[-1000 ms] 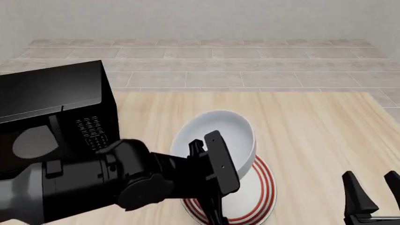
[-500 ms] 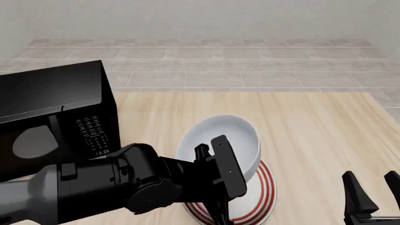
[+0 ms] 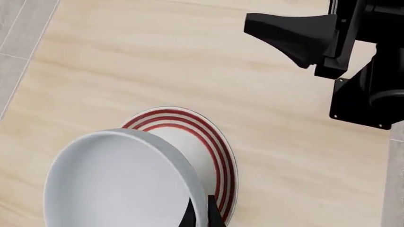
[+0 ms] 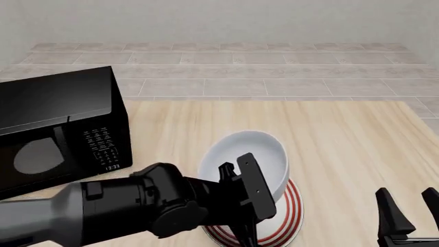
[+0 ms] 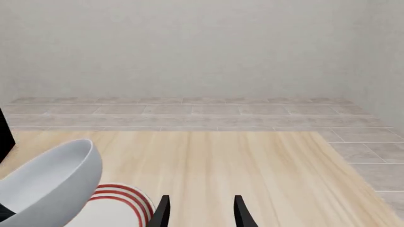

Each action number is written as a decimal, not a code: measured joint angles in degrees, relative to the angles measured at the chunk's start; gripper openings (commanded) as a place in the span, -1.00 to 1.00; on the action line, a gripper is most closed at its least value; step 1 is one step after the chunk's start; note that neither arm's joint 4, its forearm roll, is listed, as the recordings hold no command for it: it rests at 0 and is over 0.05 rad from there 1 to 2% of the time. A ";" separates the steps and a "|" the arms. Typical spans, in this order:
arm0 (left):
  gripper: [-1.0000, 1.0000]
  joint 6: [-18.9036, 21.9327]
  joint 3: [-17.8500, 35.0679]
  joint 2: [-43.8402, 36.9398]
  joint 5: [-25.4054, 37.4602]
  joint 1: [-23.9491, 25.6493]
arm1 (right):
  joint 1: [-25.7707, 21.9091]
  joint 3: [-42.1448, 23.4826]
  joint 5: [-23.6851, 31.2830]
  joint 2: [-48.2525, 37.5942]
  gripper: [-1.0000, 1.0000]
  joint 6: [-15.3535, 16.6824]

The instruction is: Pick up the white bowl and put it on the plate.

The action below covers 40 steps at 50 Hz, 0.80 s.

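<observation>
The white bowl [image 4: 252,157] hangs tilted over the plate [image 4: 288,218], its opening turned toward the camera in the front view. My left gripper [image 4: 257,206] is shut on the bowl's near rim, and the left wrist view shows the fingertips [image 3: 200,215] pinching that rim. There the bowl [image 3: 117,184] covers part of the red-ringed plate [image 3: 211,146]. I cannot tell whether the bowl touches the plate. My right gripper [image 4: 408,211] stands open at the front right, away from both. From its wrist, the bowl [image 5: 50,182] and the plate [image 5: 123,198] show beyond the open right gripper [image 5: 200,215].
A black microwave [image 4: 58,128] stands on the left of the wooden table [image 4: 357,144]. Grey tiled floor and a wall lie beyond the table's far edge. The right arm [image 3: 360,61] shows in the left wrist view beyond the plate.
My left gripper has carried the bowl a little right and down, closer over the plate. The right arm has not moved.
</observation>
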<state>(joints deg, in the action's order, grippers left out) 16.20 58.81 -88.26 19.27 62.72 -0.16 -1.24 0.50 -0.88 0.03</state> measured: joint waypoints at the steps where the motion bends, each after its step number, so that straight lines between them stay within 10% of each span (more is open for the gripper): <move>1: -1.00 -0.04 0.00 -0.07 -0.08 -0.01 | 0.00 0.00 0.00 0.00 1.00 0.00; 40: -1.00 -1.68 -1.58 -1.91 -3.50 0.15 | 0.00 0.00 0.00 0.00 1.00 0.00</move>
<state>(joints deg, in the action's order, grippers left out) 14.52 57.23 -90.17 15.77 62.87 -0.16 -1.24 0.50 -0.88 0.03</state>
